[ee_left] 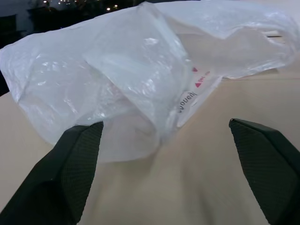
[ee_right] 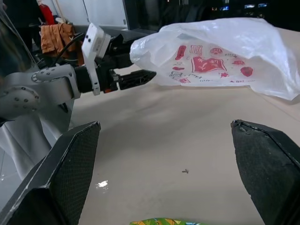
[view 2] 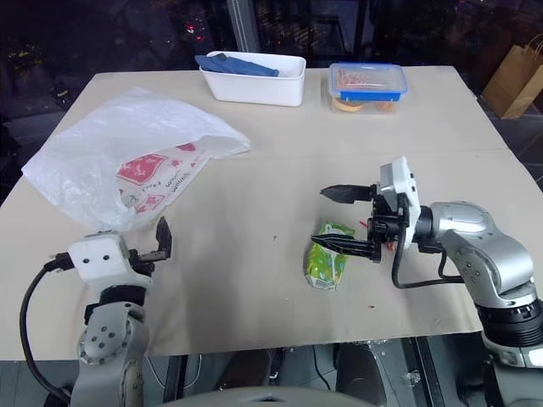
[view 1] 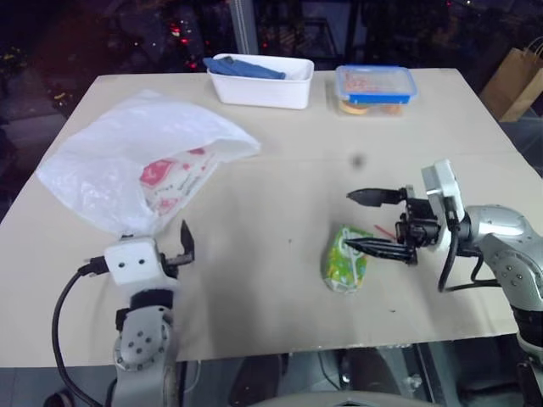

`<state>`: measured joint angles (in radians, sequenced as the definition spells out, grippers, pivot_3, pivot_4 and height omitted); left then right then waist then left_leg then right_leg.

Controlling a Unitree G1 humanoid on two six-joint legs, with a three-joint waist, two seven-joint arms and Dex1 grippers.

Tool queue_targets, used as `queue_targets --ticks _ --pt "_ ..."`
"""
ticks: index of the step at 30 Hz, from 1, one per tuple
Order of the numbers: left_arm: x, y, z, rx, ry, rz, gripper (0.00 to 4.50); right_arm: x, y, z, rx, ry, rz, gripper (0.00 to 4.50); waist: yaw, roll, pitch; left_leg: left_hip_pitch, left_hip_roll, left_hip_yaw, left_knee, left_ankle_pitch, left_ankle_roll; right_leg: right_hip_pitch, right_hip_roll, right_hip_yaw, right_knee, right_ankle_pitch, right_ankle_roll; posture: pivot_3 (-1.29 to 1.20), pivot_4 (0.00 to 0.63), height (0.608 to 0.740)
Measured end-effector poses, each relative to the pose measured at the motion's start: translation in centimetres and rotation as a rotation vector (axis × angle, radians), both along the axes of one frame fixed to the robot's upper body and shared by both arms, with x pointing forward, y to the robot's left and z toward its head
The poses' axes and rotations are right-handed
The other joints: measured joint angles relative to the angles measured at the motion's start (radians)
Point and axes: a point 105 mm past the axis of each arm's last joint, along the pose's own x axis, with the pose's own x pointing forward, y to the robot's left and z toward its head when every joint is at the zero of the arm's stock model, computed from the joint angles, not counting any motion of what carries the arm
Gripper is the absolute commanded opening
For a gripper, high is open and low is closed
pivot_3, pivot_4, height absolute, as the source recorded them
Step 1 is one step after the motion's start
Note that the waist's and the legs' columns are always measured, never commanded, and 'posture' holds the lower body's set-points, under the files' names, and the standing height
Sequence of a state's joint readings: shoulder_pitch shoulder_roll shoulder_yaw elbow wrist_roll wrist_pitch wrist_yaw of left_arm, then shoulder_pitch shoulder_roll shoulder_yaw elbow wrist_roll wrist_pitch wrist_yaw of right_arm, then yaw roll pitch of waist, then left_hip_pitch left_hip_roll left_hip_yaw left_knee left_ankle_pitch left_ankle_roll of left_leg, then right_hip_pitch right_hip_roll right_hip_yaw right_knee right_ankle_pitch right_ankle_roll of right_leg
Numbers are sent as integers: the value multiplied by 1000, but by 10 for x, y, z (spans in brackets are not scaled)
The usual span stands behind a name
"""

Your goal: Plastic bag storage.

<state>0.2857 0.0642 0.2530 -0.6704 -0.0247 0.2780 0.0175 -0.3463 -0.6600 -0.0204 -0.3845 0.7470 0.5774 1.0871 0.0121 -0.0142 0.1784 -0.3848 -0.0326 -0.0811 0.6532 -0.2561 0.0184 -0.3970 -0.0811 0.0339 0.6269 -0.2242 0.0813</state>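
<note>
Upper left of the frame, the plastic bag point(view 1: 144, 161) lies crumpled, thin, translucent, red-printed, on the matte tan table point(view 1: 280, 195). Left gripper point(ee_left: 164, 154) gapes wide, empty, just before it; right gripper point(view 1: 366, 222) fully spread, empty, over a glossy green packet point(view 1: 344, 259).

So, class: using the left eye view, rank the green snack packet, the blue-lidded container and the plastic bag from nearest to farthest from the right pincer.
1. Green snack packet: just below the right pincer.
2. Blue-lidded container: at the table's far edge.
3. Plastic bag: across on the left side.
</note>
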Motion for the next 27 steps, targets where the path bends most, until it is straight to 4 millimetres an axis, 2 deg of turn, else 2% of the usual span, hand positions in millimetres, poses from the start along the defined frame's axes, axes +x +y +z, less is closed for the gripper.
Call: queue_targets --ticks 5,7,12,14,16,18,23,27 --pt "4 3 6 8 -20 -17 1214 1 0 0 -2 -14 -6 4500 0 0 0 0 0 0 0 0 0 0 0 0 0 0 0 0 150 740" --pt "6 2 7 2 -28 -29 142 2 -1 -1 -8 -18 -15 4500 0 0 0 0 0 0 0 0 0 0 0 0 0 0 0 0 150 740" --pt "8 1 10 6 -36 -38 56 5 -6 -12 -67 -9 -58 4500 0 0 0 0 0 0 0 0 0 0 0 0 0 0 0 0 150 740" --pt "10 -2 13 20 -42 -65 56 6 -15 -25 -145 20 -96 4500 3 0 0 0 -1 -1 0 0 0 0 0 -1 0 0 0 0 150 740" --pt "13 -5 16 36 -42 -87 56 5 -16 -30 -158 26 -105 4500 2 0 0 0 -1 0 0 0 0 0 0 -1 0 0 0 0 150 740" --pt "17 -9 19 40 -52 -116 56 4 -20 -40 -275 -20 -97 4500 0 0 0 0 -1 0 0 0 0 0 0 0 0 0 0 0 150 740" --pt "19 -12 21 61 -45 -144 56 3 -36 -52 -482 -138 -30 4500 0 0 0 0 -1 0 0 0 0 0 0 -1 0 0 0 0 150 740" --pt "21 -13 20 76 -33 -167 56 24 -53 -56 -642 -272 20 4500 -4 -1 0 1 -1 1 0 0 0 0 0 0 0 0 0 0 150 740"
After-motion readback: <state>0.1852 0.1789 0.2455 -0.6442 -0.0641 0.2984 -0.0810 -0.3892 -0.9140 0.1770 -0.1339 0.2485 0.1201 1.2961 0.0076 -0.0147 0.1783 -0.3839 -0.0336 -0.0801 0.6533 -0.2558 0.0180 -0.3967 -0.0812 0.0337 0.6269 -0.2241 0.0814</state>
